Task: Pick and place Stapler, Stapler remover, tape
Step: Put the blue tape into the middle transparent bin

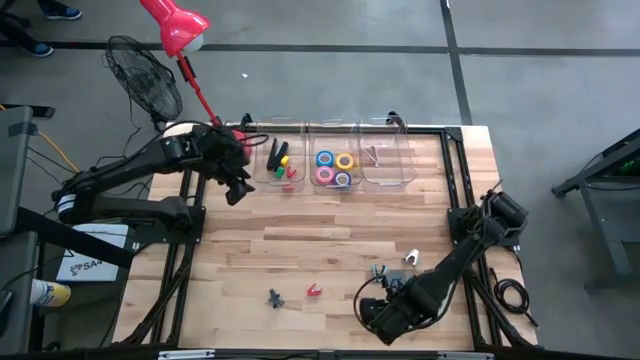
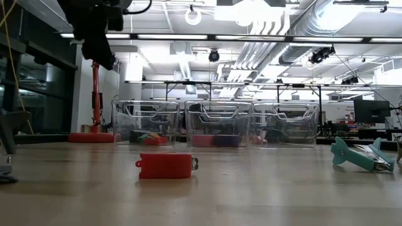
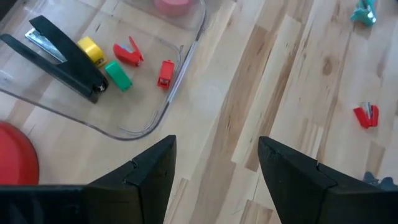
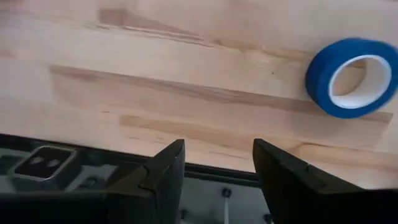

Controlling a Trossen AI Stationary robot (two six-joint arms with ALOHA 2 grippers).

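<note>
My left gripper (image 3: 216, 146) (image 1: 238, 188) hangs open above bare wood just beside the left clear bin (image 3: 163, 106), which holds a black stapler (image 3: 62, 56) and small yellow, green and red pieces. My right gripper (image 4: 217, 149) (image 1: 372, 315) is open low over the table's near edge. A blue tape roll (image 4: 351, 68) lies flat on the wood ahead of it, apart from the fingers. A small red stapler piece (image 2: 164, 165) (image 1: 314, 291) and a teal stapler remover (image 2: 361, 156) (image 1: 275, 298) lie on the near table. The middle bin (image 1: 335, 168) holds several tape rolls.
Three clear bins stand in a row along the far edge; the right one (image 1: 388, 160) holds a small item. A red lamp (image 1: 178, 28) stands on the table beside the left bin, and a fan (image 1: 145, 75) stands past the far left corner. A small white piece (image 1: 412, 258) lies near the right arm. Bare wood fills the table's middle.
</note>
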